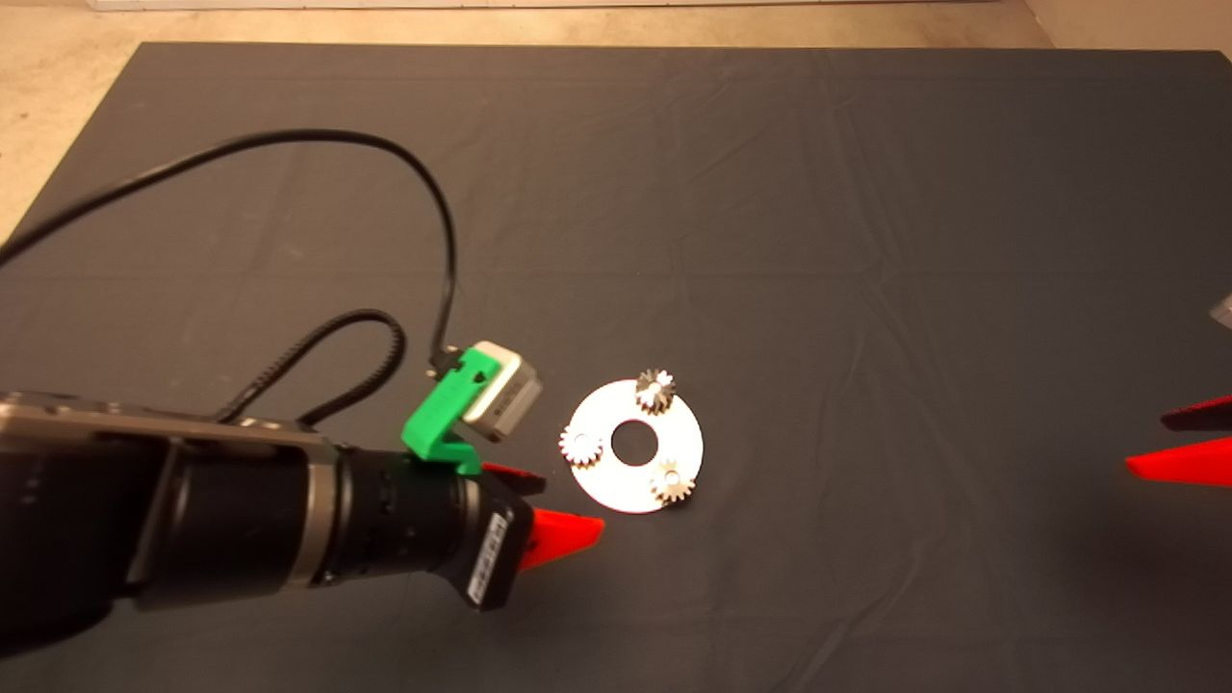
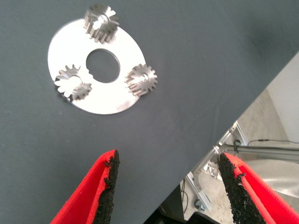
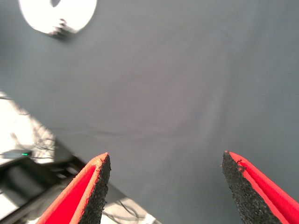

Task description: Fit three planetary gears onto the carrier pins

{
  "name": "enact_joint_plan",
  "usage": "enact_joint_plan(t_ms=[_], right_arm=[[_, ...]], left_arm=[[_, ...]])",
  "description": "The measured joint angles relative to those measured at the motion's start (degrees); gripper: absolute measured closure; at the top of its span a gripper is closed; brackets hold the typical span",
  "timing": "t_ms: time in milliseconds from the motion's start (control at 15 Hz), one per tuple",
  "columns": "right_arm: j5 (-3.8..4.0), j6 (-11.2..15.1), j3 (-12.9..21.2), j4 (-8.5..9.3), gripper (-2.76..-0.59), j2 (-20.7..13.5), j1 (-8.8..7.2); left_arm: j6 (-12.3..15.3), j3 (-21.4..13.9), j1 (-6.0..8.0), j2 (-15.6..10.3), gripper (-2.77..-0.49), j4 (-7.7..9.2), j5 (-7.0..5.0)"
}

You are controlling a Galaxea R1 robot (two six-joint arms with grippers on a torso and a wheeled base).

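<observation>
From above we see all three planetary gears seated on the disc mid-desk. The left gripper sits just beside it, jaws spread; the right gripper, jaws spread, glimpses only the disc's edge.

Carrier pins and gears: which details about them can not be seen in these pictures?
- Pins: in head and left wrist views each gear covers its pin; how far each is seated cannot be told.
- Disc: the right wrist view's edge cuts it off, one blurred gear showing.
- Right gripper: the head view's edge cuts it off.
- Left gripper: open beside the disc.
</observation>
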State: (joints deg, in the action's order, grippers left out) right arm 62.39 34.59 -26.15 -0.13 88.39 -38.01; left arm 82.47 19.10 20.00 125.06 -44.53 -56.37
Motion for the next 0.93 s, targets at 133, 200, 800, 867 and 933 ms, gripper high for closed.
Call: enact_joint_plan(t_ms=[133, 200, 800, 867, 933], right_arm=[[-1.82, 1.54, 2.44, 0.80, -1.75, 1.77, -0.86], [-2.06, 2.07, 3.26, 1.29, -1.75, 2.59, -0.88], [-2.42, 3.66, 4.63, 1.65, -1.75, 4.17, 1.73], [-2.50, 4.24, 4.60, 1.62, -1.75, 3.91, 1.98], [-2.41, 4.49, 4.58, 1.62, -1.75, 3.67, 2.32]], left_arm=[[0.02, -0.04, 0.02, 0.50, -1.46, 0.05, 0.00], [0.02, -0.15, 0.24, 0.07, -1.46, -0.06, 0.03], [0.00, -0.54, -0.68, -8.75, -1.46, 0.02, -2.22], [0.00, -0.56, -1.59, -8.73, -1.46, 0.02, -2.65], [0.00, -0.56, -3.23, -8.71, -1.46, -0.01, -2.83]])
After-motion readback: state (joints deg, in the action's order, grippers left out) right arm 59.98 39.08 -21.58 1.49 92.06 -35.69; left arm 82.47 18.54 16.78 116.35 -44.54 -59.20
